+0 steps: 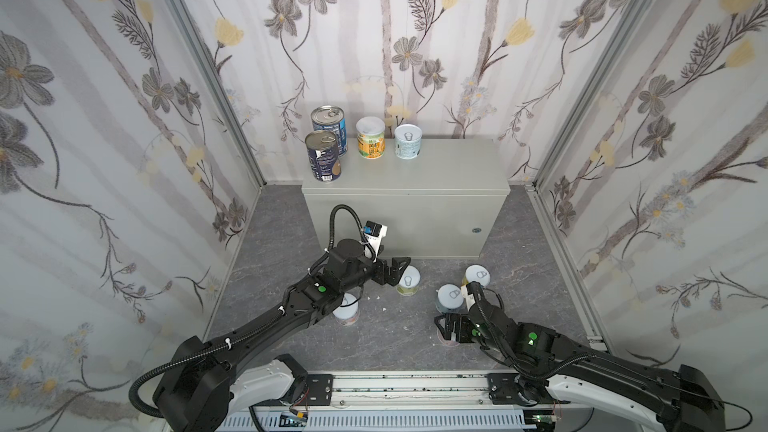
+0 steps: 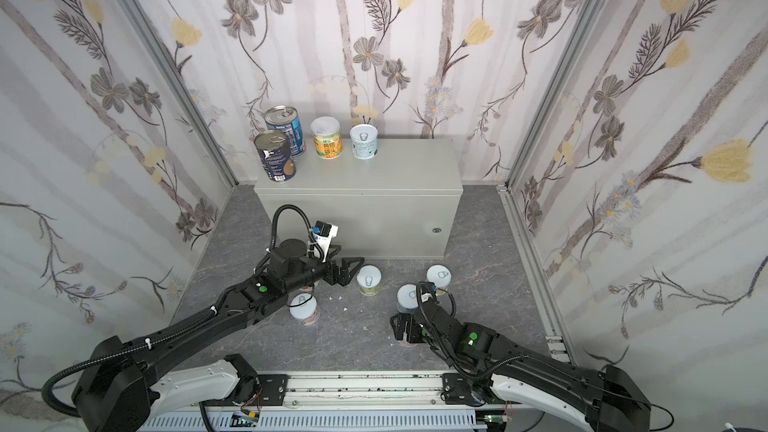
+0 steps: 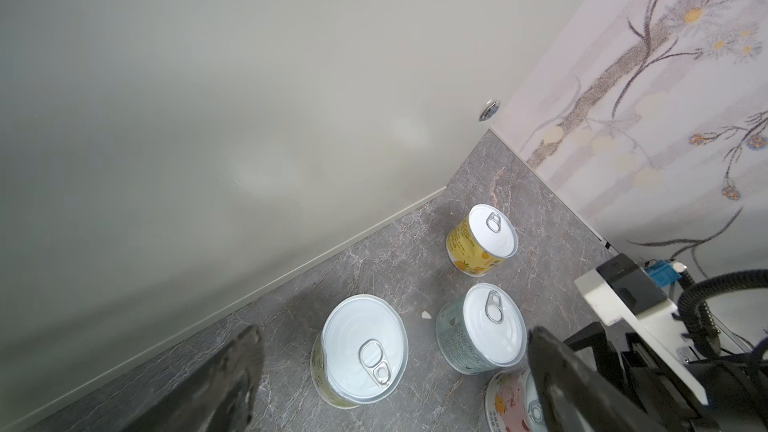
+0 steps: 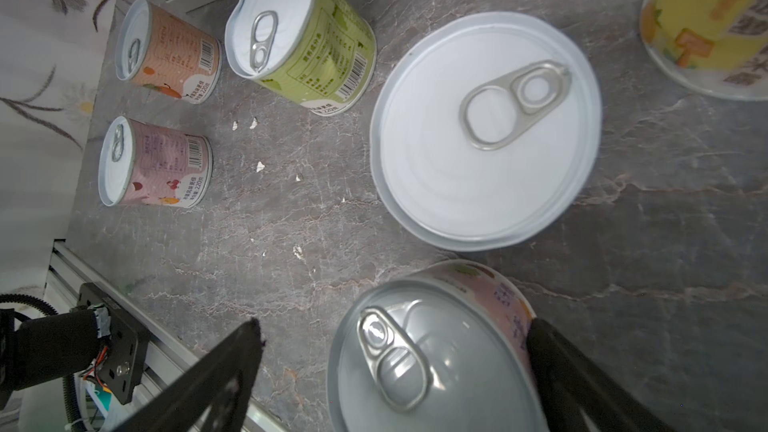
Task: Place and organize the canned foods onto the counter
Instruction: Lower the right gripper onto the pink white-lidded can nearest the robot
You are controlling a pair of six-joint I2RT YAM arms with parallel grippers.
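Note:
On the light-grey counter (image 1: pixel 415 176) stand two tall dark-blue cans (image 1: pixel 323 155) (image 1: pixel 329 125), an orange-labelled can (image 1: pixel 370 137) and a pale-blue can (image 1: pixel 408 141). Several short white-lidded cans stand on the floor. My left gripper (image 1: pixel 394 272) (image 3: pixel 395 336) is open at the counter's foot, with a dented green can (image 3: pixel 360 351) (image 1: pixel 408 280) on the floor below its fingers, clear of both. My right gripper (image 1: pixel 448 328) (image 4: pixel 395 326) is open around a pink can (image 4: pixel 436 363); one finger (image 4: pixel 557 363) is close against its side.
Also on the dark marbled floor (image 1: pixel 390 338) are a yellow can (image 1: pixel 477 275), a pale-teal can (image 1: pixel 449 297) and a can (image 1: pixel 347 314) under the left arm. A peach can (image 4: pixel 166 51) and another pink can (image 4: pixel 153 160) show in the right wrist view. Wallpapered walls enclose three sides.

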